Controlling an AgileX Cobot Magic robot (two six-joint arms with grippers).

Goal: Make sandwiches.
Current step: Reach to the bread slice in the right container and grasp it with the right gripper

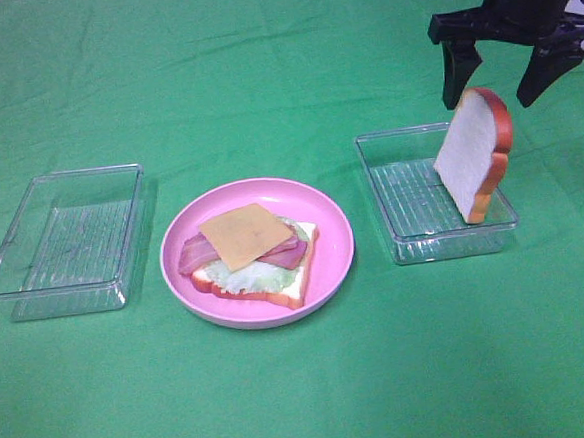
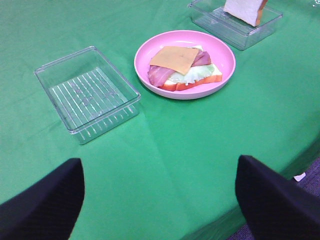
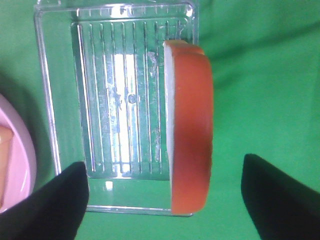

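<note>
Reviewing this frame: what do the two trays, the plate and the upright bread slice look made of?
Trays: clear rigid plastic, glossy, ribbed floors showing the cloth through. Plate: pink plastic, probably, smooth with soft sheen. Bread slice: likely a molded toy, foam or soft plastic; matte white face, uniformly orange-brown crust.

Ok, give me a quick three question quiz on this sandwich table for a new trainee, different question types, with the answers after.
1. True or false: the cheese slice is the top layer of the stack on the pink plate.
2. Where is the second bread slice? A) flat on the cloth B) standing on edge in the right-hand clear tray C) in the left-hand clear tray
3. Fill in: the right gripper hangs above that slice with its fingers ____.

Key: 1 true. 2 B. 3 open, not touching the slice.
</note>
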